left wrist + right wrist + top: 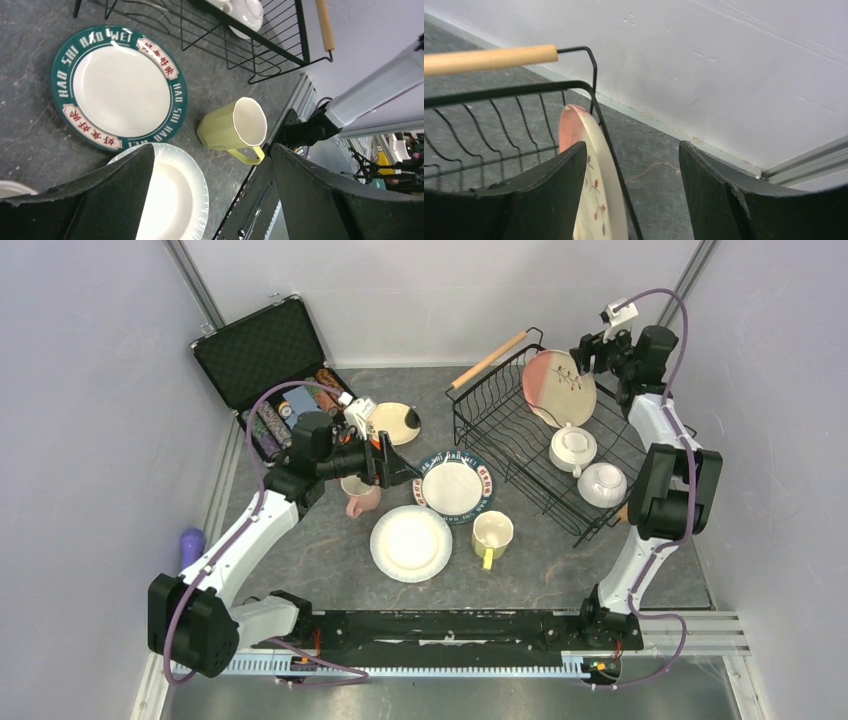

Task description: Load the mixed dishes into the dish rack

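two robot arms are reaching over a grey table with dishes and a black wire rack.
the rack [505, 425] is sitting along the right edge, reaching the far right corner. inside it a pink-cream plate [558, 387] is standing on edge, with a white mug [572, 448] and white bowl [601, 484] nearer. the right gripper [633, 147] is hovering there, fingers apart, the plate's rim showing between them unclamped. the left gripper [405, 472] is hanging mid-table, spread wide and empty. sitting loose mid-table are a teal plate [120, 87], white plate [175, 195], yellow-green mug [232, 125], pink mug [360, 502] and spotted plate [393, 423]. an open case [262, 350] is occupying the far left corner.
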`<state>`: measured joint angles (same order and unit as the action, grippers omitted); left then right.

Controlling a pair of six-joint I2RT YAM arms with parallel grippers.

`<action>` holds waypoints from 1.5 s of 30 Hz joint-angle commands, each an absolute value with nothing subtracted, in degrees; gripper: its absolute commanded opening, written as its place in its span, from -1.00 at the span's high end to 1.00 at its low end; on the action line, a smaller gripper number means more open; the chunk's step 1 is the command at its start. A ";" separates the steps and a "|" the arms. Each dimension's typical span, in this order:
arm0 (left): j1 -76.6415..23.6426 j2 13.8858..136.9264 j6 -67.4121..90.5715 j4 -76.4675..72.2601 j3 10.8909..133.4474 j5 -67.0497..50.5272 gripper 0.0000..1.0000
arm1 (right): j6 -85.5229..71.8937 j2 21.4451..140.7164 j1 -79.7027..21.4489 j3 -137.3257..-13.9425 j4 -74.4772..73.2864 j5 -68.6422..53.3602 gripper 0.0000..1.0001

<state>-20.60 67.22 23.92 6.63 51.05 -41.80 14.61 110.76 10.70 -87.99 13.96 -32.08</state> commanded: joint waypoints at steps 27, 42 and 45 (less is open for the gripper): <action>-44.27 41.15 51.29 34.70 31.67 12.00 -0.89 | -13.61 55.90 -33.51 -46.82 -11.21 -9.68 -0.53; -44.30 42.86 66.74 18.34 15.85 10.99 -0.68 | -13.40 50.98 -33.75 -43.19 -9.10 -11.42 -0.56; -44.27 44.61 69.69 15.10 14.14 10.52 -0.59 | -13.74 50.79 -33.74 -42.42 -8.43 -11.46 -0.56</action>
